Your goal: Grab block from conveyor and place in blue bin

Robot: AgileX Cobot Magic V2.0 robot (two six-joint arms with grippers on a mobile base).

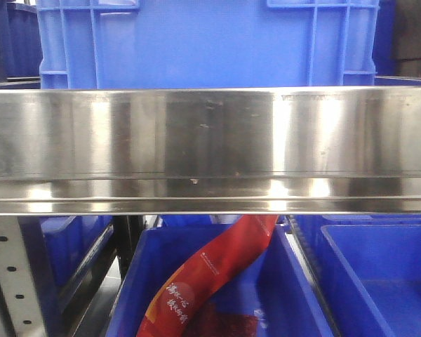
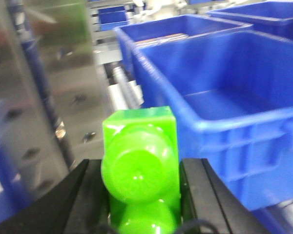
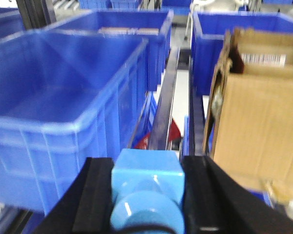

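While clamped on a green block (image 2: 139,165), hung beside the near corner of a blue bin (image 2: 219,124): left gripper (image 2: 139,204), black fingers (image 2: 80,195) pressed to both flanks of the block, round stud toward the lens. Bin set right of the block and beyond it, thick rim about level with the block's top, bare floor exposed. Backed closely by a second blue bin (image 2: 151,34). Bounded on the left by a blurred metal upright (image 2: 44,97); between upright and bins, a narrow lane with silver rollers (image 2: 121,90).

Right gripper (image 3: 147,200): likewise closed tight around a light blue block (image 3: 146,170), one black finger on each side. Faced an open blue bin (image 3: 73,124) ahead-left, rounded rim nearest, interior bare. Hemmed ahead-right by a cardboard box (image 3: 256,131) with a ragged upright flap edge. Left only a slim gap between bin and box, taken up by a metal rail (image 3: 163,112) running away from the lens. Closed off farther back by more blue bins (image 3: 210,53).

Front view: spanned edge to edge by a stainless steel beam (image 1: 210,133). Topped by a blue crate (image 1: 196,42). Underlain by a lower blue bin (image 1: 281,281) holding a red packet (image 1: 210,270), tilted up toward the beam. Neighboured on the right by another bin (image 1: 379,281), rims nearly touching; on the left, by a perforated upright (image 1: 10,281).
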